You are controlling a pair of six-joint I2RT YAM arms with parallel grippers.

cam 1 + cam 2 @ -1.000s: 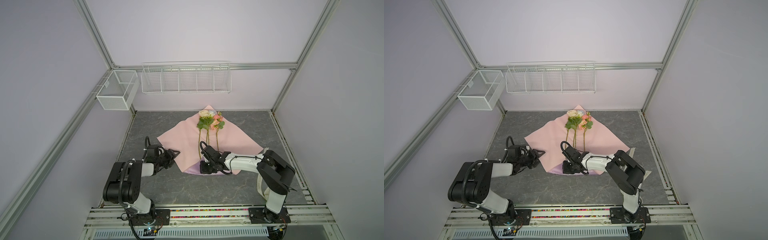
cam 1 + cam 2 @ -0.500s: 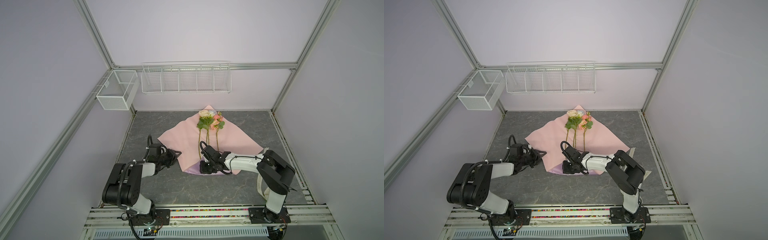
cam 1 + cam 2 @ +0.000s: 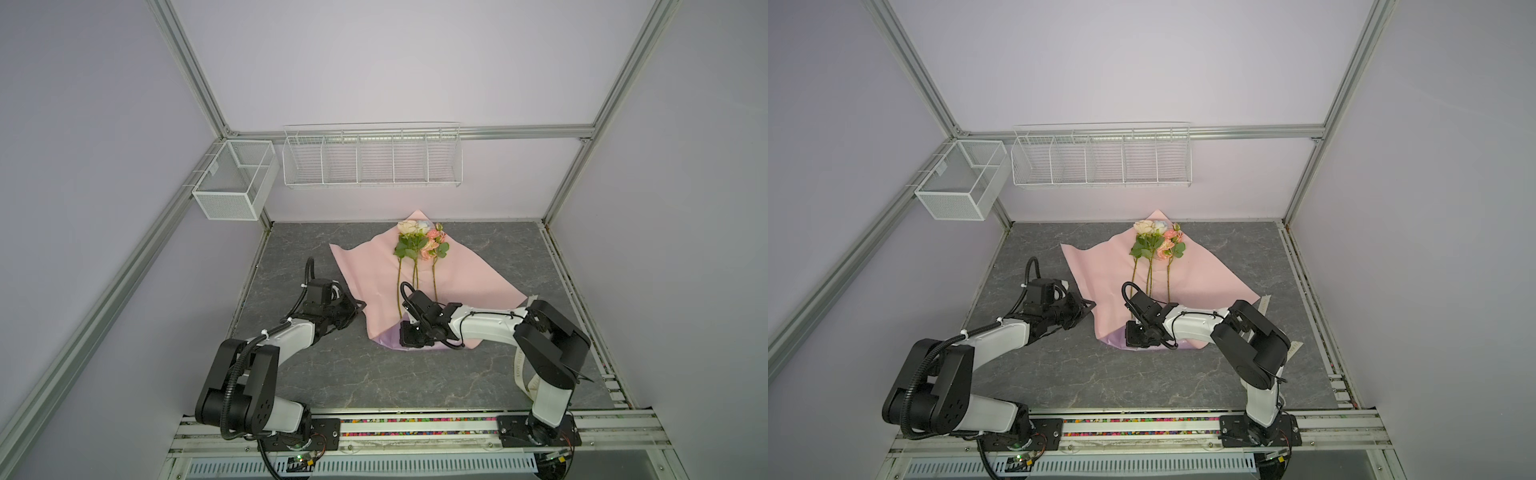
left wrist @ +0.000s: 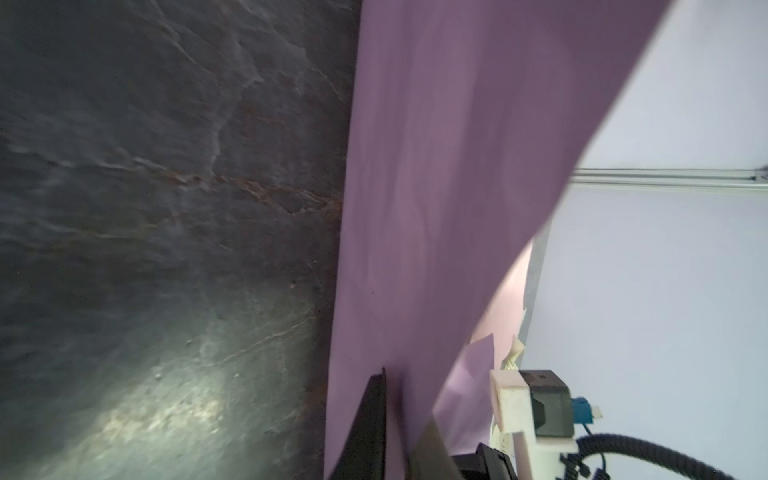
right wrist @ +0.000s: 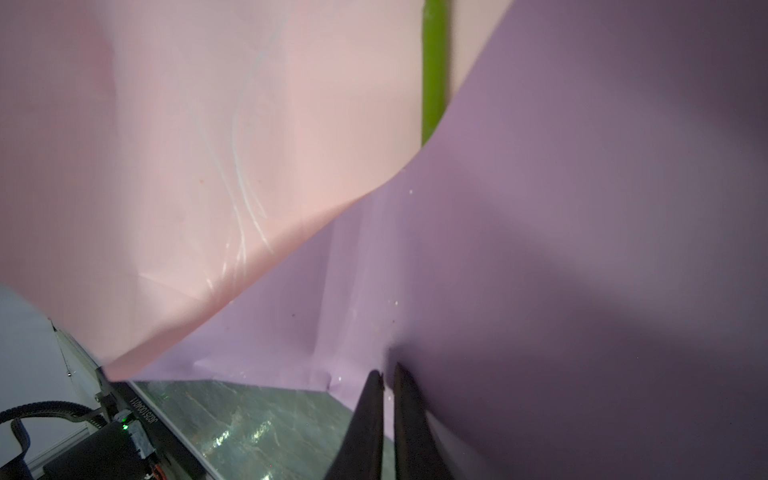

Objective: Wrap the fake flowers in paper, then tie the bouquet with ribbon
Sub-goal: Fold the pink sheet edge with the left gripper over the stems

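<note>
Pink above and lilac underneath, one sheet of wrapping paper (image 3: pixel 469 282) lay as a diamond on the grey marbled desk (image 3: pixel 374 374). One bouquet of fake flowers (image 3: pixel 419 245) rested on the sheet. Its blooms sat at the sheet's far corner, and its three green stems (image 3: pixel 415 274) ran side by side, slightly apart, toward the near corner.

Two arms worked at the sheet. The left tool (image 3: pixel 358 306) sat partway along the sheet's near left side, clenched on the paper's edge. In the left wrist view the lilac underside rose from between its dark fingers (image 4: pixel 374 415), with bare desk alongside. The right tool (image 5: pixel 386 374) was at the sheet's near corner, where the lilac face was folded up over the pink. Its two fingers (image 5: pixel 409 415) stood almost together, pinching a crease of that fold. One stem (image 5: pixel 434 70) slipped out of sight behind the lilac flap.

One cream ribbon (image 3: pixel 519 368) with printed lettering poked out at the sheet's right corner and ran on beneath the right arm.

On the walls beyond the sheet's far corner hung two white wire containers: one mesh box (image 3: pixel 232 183) and one rack (image 3: pixel 372 160) with five bays.

The sheet's far corner reached the foot of the back wall. A broad band of grey desk lay open between the sheet's near corner and the front rail (image 3: pixel 415 428). Narrower strips lay open off the sheet's two far edges.
</note>
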